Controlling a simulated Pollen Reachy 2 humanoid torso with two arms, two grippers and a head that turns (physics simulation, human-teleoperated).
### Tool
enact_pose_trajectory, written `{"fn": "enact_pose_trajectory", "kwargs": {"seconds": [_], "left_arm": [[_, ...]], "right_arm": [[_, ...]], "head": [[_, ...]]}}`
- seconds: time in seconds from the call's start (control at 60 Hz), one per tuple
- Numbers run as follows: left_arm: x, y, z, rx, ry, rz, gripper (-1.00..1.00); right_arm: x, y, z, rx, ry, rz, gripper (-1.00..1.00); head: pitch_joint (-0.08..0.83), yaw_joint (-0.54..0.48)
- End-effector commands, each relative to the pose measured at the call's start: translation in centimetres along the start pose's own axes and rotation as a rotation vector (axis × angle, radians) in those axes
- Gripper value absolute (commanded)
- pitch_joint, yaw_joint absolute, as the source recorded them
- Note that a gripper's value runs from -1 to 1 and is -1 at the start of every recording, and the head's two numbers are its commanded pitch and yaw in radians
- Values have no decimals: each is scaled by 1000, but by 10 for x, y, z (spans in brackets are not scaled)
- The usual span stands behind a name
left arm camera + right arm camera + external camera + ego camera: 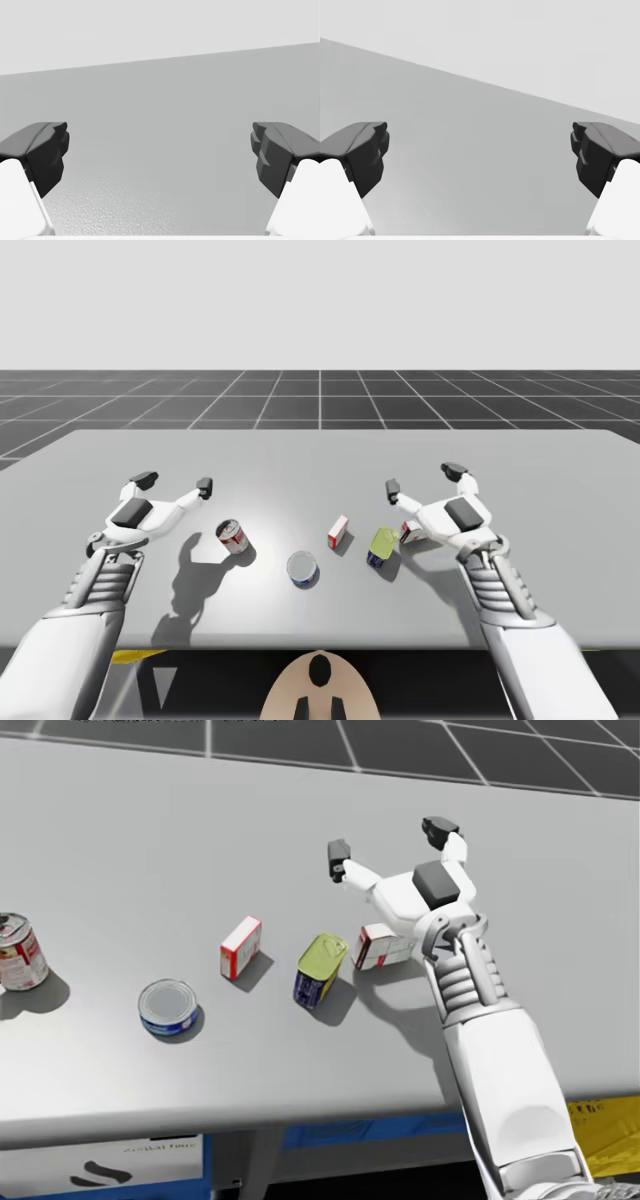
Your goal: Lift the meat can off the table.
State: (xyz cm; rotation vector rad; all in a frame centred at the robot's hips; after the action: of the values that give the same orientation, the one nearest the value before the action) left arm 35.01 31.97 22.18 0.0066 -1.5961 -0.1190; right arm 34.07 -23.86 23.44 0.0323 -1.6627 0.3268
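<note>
Both left claw and right claw stood wide open, empty; the right would best straddle the meat can squarely.

A small box stands just beside the meat can.

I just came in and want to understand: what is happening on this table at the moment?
Nothing is held yet. The left tool and right tool hang open above the table. The meat can sits untouched on the table, nearer the right tool, beside a red-white box. Toward the left tool stand a second box, a blue can and a red can.
</note>
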Motion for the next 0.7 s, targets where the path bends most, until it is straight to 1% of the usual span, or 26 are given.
{"fn": "enact_pose_trajectory", "kwargs": {"seconds": [0.017,0.05,0.117,0.183,0.217,0.25,0.283,0.317,0.35,0.467,0.533,0.65,0.7], "left_arm": [[-1,-1,0,2,1,-3,-1000],[-1,-2,0,1,3,-6,-1000],[-2,-2,0,-1,5,-9,-1000],[-2,-3,0,-1,6,-10,-1000],[-3,-3,0,-1,8,-10,-1000],[-3,-3,0,0,8,-10,-1000],[-3,-3,0,0,10,-11,-1000],[-3,-3,0,0,10,-11,-1000],[-4,-4,0,1,11,-12,-1000],[-5,-4,-1,1,15,-14,-1000],[-5,-4,-1,1,16,-14,-1000],[-6,-5,-1,1,18,-16,-1000],[-6,-5,-1,1,18,-18,-1000]], "right_arm": [[11,6,22,92,30,-16,-1000],[13,7,29,115,31,-28,-1000],[16,9,44,151,34,-33,-1000],[16,12,59,187,41,-51,-1000],[15,14,69,210,47,-78,-1000],[15,16,74,221,48,-87,-1000],[14,19,82,227,48,-112,-1000],[12,20,86,241,52,-112,-1000],[10,23,94,255,61,-121,-1000],[-3,31,109,284,69,-120,-1000],[-8,33,113,284,68,-130,-1000],[-28,40,121,296,89,-155,-1000],[-34,42,122,307,95,-154,-1000]], "head": [[692,-233],[693,-232],[694,-232],[696,-233],[695,-233],[696,-233],[696,-233],[696,-233],[695,-233],[698,-232],[699,-233],[702,-232],[703,-232]]}}
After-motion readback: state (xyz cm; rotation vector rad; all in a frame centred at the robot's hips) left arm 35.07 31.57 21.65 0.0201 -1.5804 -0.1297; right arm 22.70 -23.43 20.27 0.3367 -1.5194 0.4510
